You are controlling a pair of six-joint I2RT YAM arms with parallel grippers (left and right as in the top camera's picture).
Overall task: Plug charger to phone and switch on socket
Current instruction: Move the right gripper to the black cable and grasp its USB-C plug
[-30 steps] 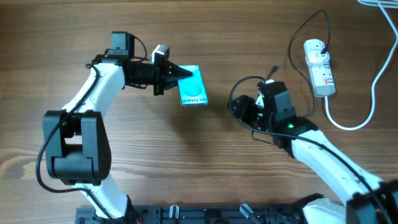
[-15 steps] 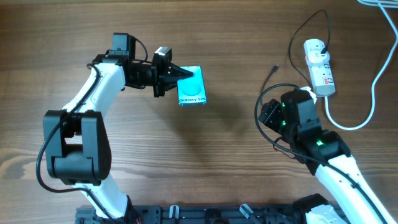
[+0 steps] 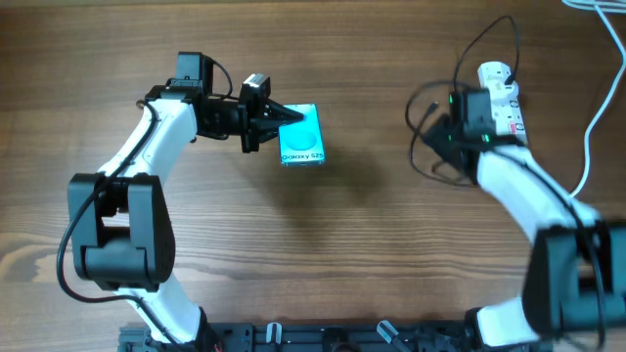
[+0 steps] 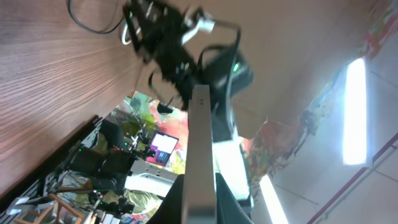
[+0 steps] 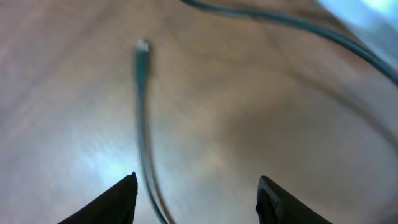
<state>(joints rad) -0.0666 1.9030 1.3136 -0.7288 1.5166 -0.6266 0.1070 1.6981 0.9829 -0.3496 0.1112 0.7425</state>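
Note:
My left gripper (image 3: pixel 277 119) is shut on the phone (image 3: pixel 301 137), holding its teal "Galaxy S25" screen face up left of centre. In the left wrist view the phone (image 4: pixel 200 143) shows edge-on between the fingers (image 4: pixel 200 208). The white socket (image 3: pixel 497 72) lies at the far right, partly under my right arm. My right gripper (image 3: pixel 431 133) is just left of it, blurred by motion. In the right wrist view its fingers (image 5: pixel 199 199) are open and empty above the table. The thin black charger cable (image 5: pixel 144 130) (image 3: pixel 476 44) runs between them, with the connector tip (image 5: pixel 143 45) ahead. The charger loops up from the socket.
The socket's thick white cord (image 3: pixel 588 147) curves along the right edge. The robots' own black cables hang round the right wrist (image 3: pixel 423 161). Bare wood lies between phone and socket.
My right arm has swung from the table's middle up and right to beside the socket. My left arm and the phone have stayed still.

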